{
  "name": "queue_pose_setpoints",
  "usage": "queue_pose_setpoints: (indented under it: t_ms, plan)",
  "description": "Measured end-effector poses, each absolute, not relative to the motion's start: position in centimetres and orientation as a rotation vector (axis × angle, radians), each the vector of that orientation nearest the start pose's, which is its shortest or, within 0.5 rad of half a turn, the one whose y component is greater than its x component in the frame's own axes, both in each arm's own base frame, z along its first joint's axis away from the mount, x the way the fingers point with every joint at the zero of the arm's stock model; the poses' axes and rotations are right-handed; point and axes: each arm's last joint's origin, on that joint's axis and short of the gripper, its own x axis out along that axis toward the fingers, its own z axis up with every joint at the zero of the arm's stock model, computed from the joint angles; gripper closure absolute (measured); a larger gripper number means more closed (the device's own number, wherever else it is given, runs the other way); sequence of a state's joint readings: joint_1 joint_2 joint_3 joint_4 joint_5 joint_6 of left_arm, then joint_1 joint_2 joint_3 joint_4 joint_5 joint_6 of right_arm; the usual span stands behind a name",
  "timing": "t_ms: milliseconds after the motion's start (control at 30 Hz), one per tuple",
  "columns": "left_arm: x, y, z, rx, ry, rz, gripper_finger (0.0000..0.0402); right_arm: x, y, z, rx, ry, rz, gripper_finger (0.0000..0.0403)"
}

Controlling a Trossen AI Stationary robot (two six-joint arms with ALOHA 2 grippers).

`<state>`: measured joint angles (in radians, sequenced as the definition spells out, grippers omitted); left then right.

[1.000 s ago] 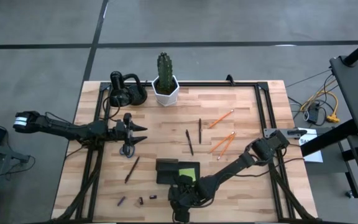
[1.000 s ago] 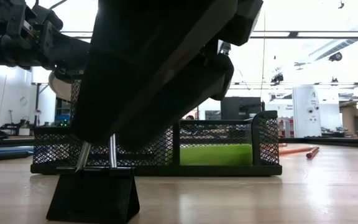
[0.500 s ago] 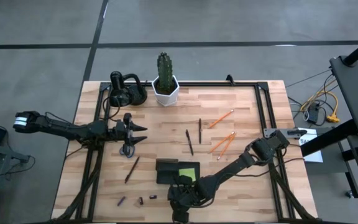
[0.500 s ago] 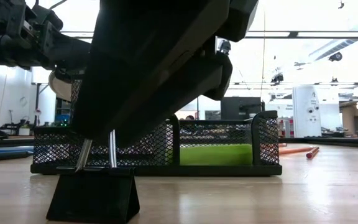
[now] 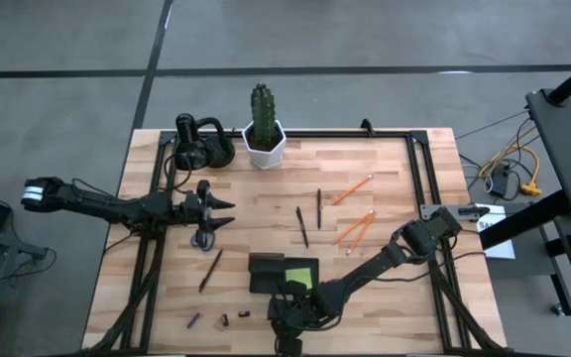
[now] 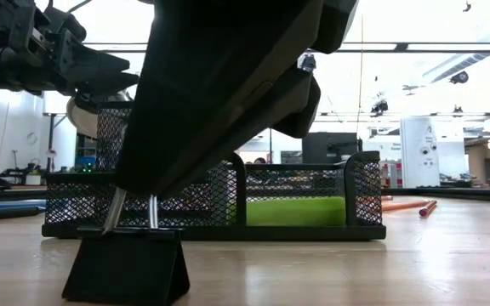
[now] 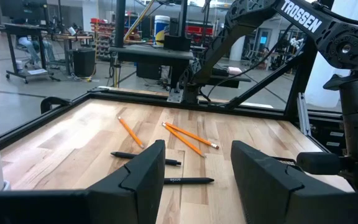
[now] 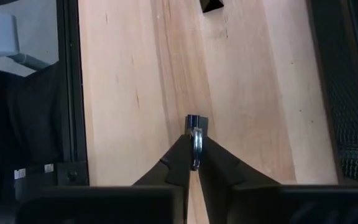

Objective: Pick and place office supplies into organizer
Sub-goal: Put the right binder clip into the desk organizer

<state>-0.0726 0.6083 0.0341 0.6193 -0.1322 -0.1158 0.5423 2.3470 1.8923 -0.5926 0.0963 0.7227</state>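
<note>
The binder clip (image 6: 126,265), standing on the table just before the mesh organizer (image 6: 313,200), is pinched by its wire handles in the right gripper (image 8: 194,152), so it could swing or slip when lifted.

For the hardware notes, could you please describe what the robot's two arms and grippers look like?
Both arms are dark, slim and jointed. The left arm has a white band near its elbow. The right arm bears white TROSSEN lettering. The left gripper has broad, angular dark fingers; the right gripper has tapering dark fingers.
</note>
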Motion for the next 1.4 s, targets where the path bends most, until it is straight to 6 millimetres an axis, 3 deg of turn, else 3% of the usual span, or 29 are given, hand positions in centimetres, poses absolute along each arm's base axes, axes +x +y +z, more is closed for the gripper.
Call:
queue_pose_setpoints:
  t_ms: [367,767,967,1400]
  plan:
    - [13.8,-0.6,17.6,-0.12,-0.048,0.057,0.0232,43.0,25.6,15.8,0.319,1.068,0.034,0.0394]
    - [13.8,-0.6,17.6,-0.12,-0.048,0.057,0.0232,43.7,25.8,19.5,0.189,0.982,0.033,0.0394]
    - [13.8,-0.6,17.6,-0.12,-0.048,0.057,0.0232,43.5,25.1,20.2,0.006,0.994,-0.018,0.0394]
    - [13.8,-0.6,17.6,-0.121,-0.048,0.057,0.0232,43.9,22.0,19.7,-0.194,1.095,-0.022,0.0394]
